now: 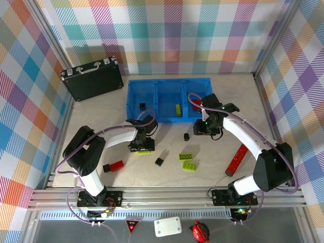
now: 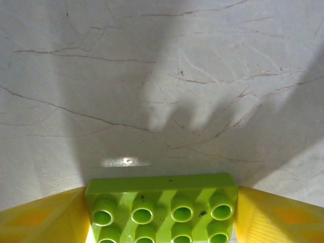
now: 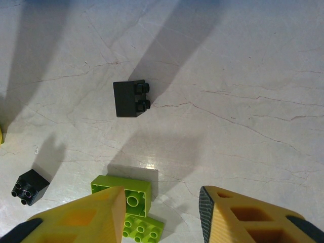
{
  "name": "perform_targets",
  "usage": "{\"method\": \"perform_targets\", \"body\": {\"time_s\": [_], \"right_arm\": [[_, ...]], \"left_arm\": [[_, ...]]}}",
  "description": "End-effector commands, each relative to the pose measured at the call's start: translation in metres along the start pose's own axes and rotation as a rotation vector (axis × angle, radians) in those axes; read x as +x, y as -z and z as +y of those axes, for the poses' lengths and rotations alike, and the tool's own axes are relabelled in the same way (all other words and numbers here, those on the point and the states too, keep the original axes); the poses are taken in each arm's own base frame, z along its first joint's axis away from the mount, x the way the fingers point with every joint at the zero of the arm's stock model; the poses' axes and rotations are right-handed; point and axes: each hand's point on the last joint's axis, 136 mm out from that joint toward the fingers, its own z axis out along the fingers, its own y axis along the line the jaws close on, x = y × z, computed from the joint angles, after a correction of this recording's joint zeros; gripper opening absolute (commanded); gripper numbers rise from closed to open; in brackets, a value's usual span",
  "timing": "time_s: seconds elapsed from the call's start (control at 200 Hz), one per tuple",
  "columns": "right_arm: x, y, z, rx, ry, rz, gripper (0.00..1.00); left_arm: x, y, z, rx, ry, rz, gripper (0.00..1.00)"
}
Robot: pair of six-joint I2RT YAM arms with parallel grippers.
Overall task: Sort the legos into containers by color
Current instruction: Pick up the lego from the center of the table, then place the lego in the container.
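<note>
Left claw [image 2: 162,208] is closing on a lime-green brick [image 2: 161,197], set end to end between the fingers, with bare worktop [image 2: 152,76] ahead of it. We reckon the hold will sit right at the tips, so a jolt could twist the brick loose. The blue bin [image 1: 169,82] lies beyond the claw. Its nearest compartment holds black, so an early drop puts green in the wrong place. Right claw [image 3: 162,197] hangs spread and empty, a black brick [image 3: 130,98] ahead of it. If both arms head for the bin, they could clash.
</note>
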Motion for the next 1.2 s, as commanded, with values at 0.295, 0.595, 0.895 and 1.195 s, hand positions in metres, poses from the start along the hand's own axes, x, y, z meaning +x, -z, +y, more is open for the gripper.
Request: {"method": "perform_targets", "body": {"time_s": [0.295,0.595,0.895,1.195], "right_arm": [[0.002,0.007,0.004,-0.017,0.002,-0.01,0.44],[0.006,0.011,0.0,-0.003,-0.003,-0.016,0.44],[0.015,0.017,-0.006,0.013,-0.013,-0.023,0.44],[0.022,0.025,-0.009,0.02,-0.026,-0.038,0.44]], "left_arm": [[0.005,0.001,-0.006,-0.014,-0.012,0.001,0.64],[-0.007,0.026,-0.015,0.017,-0.026,-0.059,0.61],[-0.034,0.068,-0.04,0.082,-0.062,-0.162,0.6],[-0.075,0.106,-0.088,0.2,-0.09,-0.25,0.59]]}}
